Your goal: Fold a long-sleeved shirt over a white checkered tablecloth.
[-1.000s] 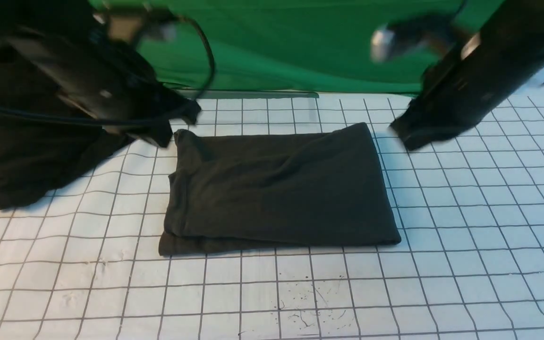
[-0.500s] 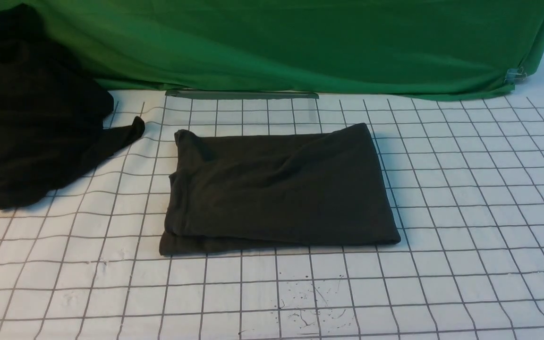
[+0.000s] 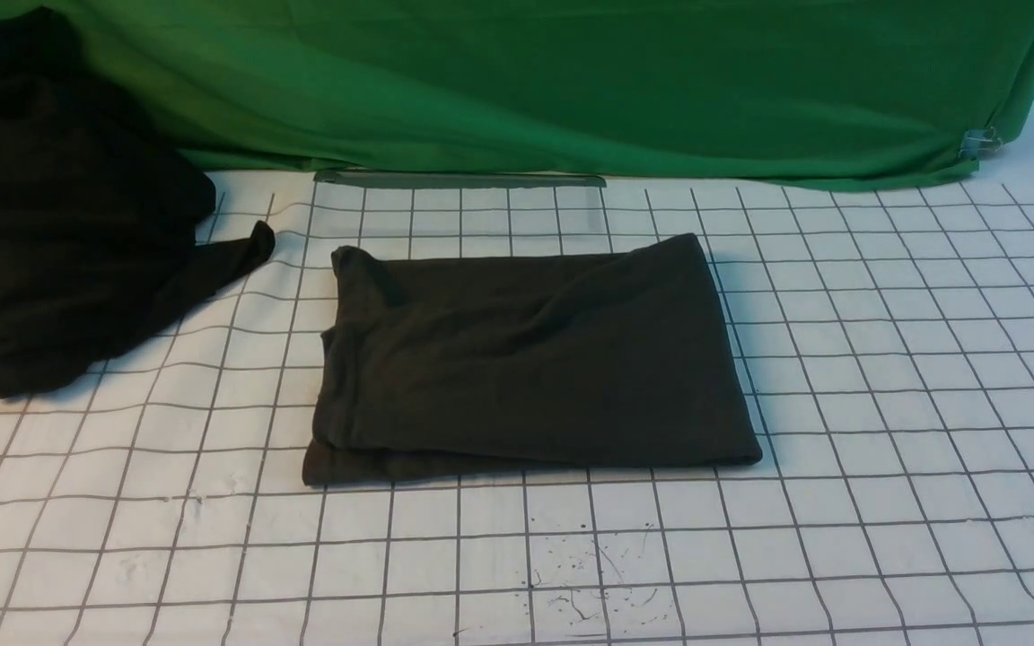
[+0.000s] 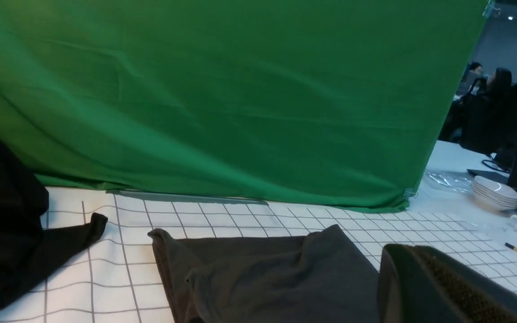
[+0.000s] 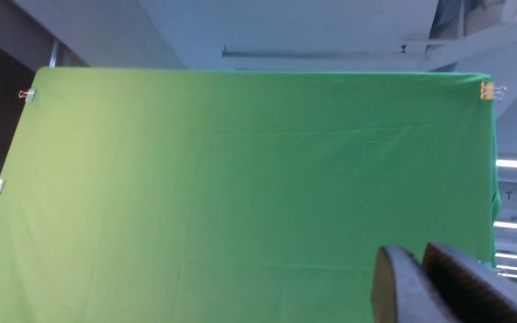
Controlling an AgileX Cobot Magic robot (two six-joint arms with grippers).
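The green cloth (image 3: pixel 571 90) is the biggest thing here. It hangs at the back like a wall, held up by little clips (image 5: pixel 487 91), likely to give a plain background. Below it, the white checkered tablecloth (image 3: pixel 885 404) covers the tabletop, so there is a flat place for folding.

On the robot's left lies a black garment (image 3: pixel 59 233) in a loose heap, pushed off to the side and out of the way.

The long-sleeved shirt (image 3: pixel 526 359) lies near the middle of the tablecloth. It is folded into a flat rectangle with layers stacked at its left edge. The folding looks done, or nearly so. Its logo and neck label are folded inside, so no writing can be read.

Both arms are out of the front view. The left tool (image 4: pixel 442 291) looks closed and holds nothing. The right tool (image 5: pixel 420 287) points up at the green cloth; its two fingers sit close together with a thin gap, holding nothing.
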